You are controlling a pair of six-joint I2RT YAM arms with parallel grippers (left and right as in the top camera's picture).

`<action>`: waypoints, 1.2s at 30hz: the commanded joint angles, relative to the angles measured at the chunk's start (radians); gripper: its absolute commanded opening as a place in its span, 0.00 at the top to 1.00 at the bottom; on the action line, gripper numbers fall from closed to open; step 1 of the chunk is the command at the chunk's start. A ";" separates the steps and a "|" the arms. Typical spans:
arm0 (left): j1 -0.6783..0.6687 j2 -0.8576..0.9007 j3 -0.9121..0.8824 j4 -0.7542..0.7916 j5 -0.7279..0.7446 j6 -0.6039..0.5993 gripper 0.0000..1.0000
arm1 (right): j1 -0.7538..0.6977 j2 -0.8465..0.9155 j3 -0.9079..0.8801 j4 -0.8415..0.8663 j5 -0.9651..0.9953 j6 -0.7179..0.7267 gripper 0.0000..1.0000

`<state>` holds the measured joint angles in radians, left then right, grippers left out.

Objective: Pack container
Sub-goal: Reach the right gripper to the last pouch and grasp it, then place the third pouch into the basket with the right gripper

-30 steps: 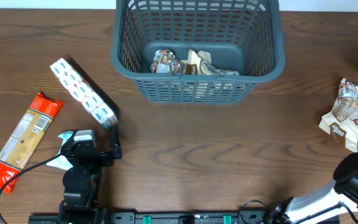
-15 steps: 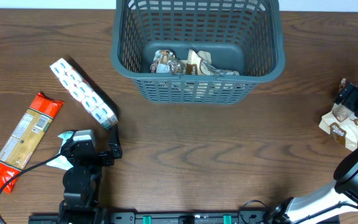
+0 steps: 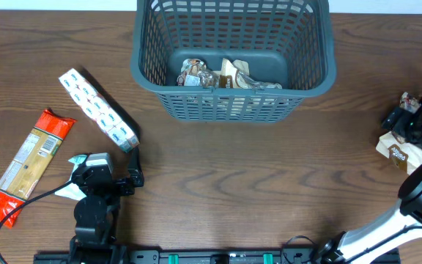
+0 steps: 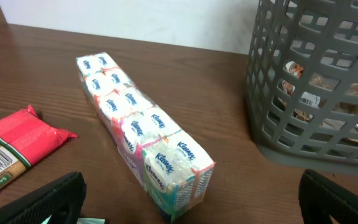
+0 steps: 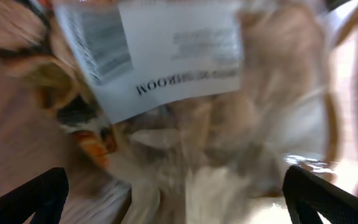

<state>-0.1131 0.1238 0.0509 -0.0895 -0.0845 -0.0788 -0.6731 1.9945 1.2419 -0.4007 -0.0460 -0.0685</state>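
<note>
My right end effector hangs spread wide over the snack bag directly beneath it, arm reached far out. The bag looks light, crinkly and slippery, so I would pinch its bunched middle. The container stands well off to the left on the table.

Dark wood-grain table beneath a white wall.

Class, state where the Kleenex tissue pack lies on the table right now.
In the overhead view, the Kleenex tissue pack lies diagonally on the left of the table, between the red snack packet and the grey basket, touching neither.
</note>
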 commanded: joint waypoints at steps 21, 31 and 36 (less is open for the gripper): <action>0.003 0.002 -0.018 -0.030 -0.002 -0.010 0.01 | 0.053 0.030 0.008 -0.040 -0.086 -0.023 0.99; 0.003 0.002 -0.018 -0.030 -0.001 -0.010 0.01 | 0.175 -0.286 0.116 -0.056 -0.085 -0.027 0.99; 0.003 0.002 -0.018 -0.030 0.025 -0.010 0.01 | 0.305 -0.439 0.284 -0.140 -0.106 -0.166 0.99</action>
<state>-0.1131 0.1238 0.0513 -0.0898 -0.0772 -0.0788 -0.4454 1.6524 1.4200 -0.5034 -0.1169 -0.1188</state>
